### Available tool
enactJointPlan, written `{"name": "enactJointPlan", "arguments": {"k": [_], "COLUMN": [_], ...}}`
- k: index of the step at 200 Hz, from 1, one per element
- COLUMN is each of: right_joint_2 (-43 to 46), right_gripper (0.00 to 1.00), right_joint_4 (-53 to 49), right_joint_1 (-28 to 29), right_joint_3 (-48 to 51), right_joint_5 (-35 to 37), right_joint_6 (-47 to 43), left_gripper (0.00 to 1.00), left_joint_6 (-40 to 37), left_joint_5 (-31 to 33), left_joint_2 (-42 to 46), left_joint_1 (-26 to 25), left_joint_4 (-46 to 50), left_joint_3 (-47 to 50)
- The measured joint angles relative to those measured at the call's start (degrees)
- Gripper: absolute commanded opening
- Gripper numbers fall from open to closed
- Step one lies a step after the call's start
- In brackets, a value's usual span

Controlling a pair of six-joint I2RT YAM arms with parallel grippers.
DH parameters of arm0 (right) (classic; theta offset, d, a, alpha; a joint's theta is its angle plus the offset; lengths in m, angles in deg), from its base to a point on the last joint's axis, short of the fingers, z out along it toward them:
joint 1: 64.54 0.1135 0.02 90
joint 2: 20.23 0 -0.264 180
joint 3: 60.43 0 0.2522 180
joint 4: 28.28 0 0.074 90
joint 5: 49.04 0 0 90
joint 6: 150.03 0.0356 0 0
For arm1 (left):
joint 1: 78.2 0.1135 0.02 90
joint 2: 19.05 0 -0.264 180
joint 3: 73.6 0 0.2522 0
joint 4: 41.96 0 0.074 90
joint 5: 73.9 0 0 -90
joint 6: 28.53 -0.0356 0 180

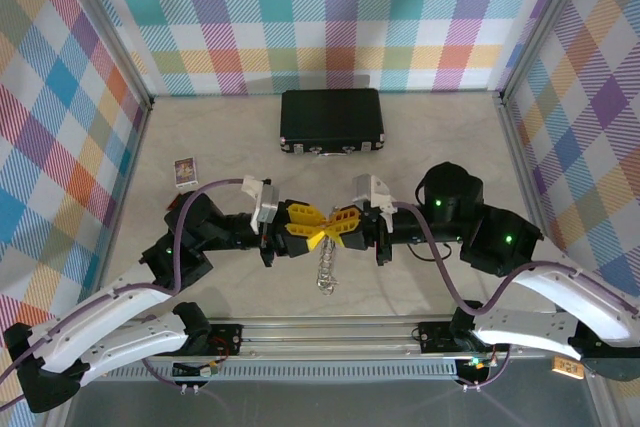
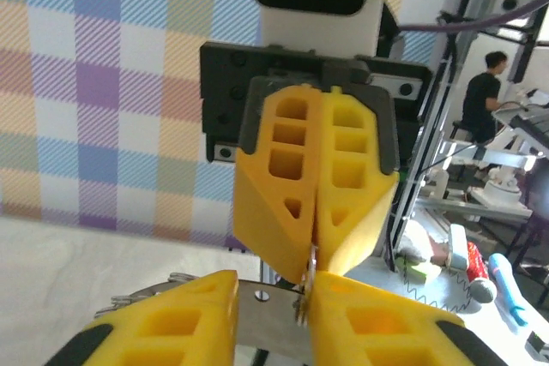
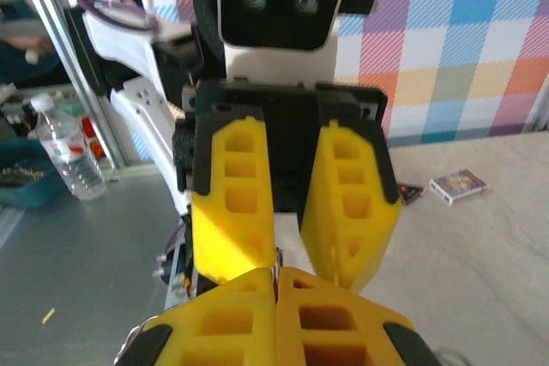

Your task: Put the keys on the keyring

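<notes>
Silvery chain of small metal keys (image 1: 325,272), dangling midair; right gripper (image 1: 342,224), jaws clenched, seemingly steadying the small dark metal keyring (image 2: 310,265) for threading; left gripper (image 1: 300,229), jaws parted.

A case (image 1: 331,120) lies at the middle of the table's (image 1: 430,137) far edge; a card box (image 1: 184,169) sits near the left edge, in front of the case; the left gripper (image 1: 320,232) and right gripper (image 1: 334,228) meet over the middle; keys (image 1: 326,269) hang beneath them.
</notes>
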State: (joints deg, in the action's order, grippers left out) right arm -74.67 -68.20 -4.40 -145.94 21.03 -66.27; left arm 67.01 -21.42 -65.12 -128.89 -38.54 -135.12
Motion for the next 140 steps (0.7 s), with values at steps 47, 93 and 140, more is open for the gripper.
{"name": "enactJointPlan", "arguments": {"k": [47, 93, 140], "right_joint_2": [-4.5, -7.2, -7.6], "right_gripper": [0.00, 0.00, 0.00], "right_joint_4": [-9.9, -15.4, -16.4], "right_joint_1": [0.0, 0.1, 0.1], "right_joint_3": [-6.4, -9.2, -9.2], "right_joint_5": [0.2, 0.9, 0.7], "right_joint_6": [-5.6, -9.0, -9.7], "left_gripper": [0.28, 0.19, 0.02], "left_joint_6": [-7.2, -10.4, -10.7], "left_joint_5": [2.1, 1.7, 0.0], "left_joint_2": [-0.6, -1.6, -2.1], "left_joint_1": [0.0, 0.0, 0.0], "left_joint_4": [17.0, 24.1, 25.2], "left_joint_3": [-6.9, -9.4, -9.5]}}
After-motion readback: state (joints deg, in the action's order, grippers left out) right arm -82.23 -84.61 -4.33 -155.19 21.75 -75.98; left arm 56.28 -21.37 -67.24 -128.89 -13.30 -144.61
